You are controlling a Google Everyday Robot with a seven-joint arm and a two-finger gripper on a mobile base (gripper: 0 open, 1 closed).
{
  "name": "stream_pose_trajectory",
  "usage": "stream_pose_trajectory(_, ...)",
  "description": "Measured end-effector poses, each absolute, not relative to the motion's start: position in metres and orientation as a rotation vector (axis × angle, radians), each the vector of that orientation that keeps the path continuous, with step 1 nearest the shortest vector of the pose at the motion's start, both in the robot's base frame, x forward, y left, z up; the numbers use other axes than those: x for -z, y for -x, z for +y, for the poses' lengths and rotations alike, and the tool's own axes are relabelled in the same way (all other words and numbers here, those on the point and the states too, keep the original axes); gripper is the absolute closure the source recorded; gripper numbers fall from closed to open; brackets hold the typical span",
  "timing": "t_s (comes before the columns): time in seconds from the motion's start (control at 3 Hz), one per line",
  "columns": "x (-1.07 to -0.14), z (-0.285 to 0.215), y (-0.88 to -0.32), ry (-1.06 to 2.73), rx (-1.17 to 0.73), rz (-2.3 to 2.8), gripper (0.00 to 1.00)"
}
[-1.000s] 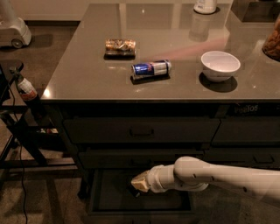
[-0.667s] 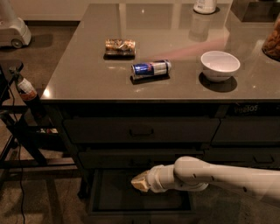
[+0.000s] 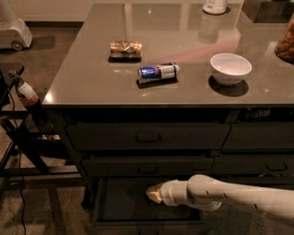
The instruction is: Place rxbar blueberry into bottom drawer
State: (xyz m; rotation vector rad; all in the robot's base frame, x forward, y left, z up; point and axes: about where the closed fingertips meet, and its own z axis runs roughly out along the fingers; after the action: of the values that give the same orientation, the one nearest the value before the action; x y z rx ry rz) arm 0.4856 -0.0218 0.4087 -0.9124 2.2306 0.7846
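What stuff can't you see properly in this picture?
- Camera view: the rxbar blueberry cannot be made out. The gripper, over the open bottom drawer, and the drawer's darkness may hide it.
- Camera view: the brown jar is cut off by the right edge.
- Camera view: the white container is cut off by the top edge.
- Camera view: the lettering on the right-hand drawer front is too dim to read.

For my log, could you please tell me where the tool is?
Low in the camera view, the tool is over the open bottom drawer, under two shut drawers.
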Motion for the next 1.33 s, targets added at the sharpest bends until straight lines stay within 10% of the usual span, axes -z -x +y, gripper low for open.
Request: stream_pose_trajectory(1.33, -0.356, -0.020, -0.511, 0.787, -0.887, 2.284, 1.00)
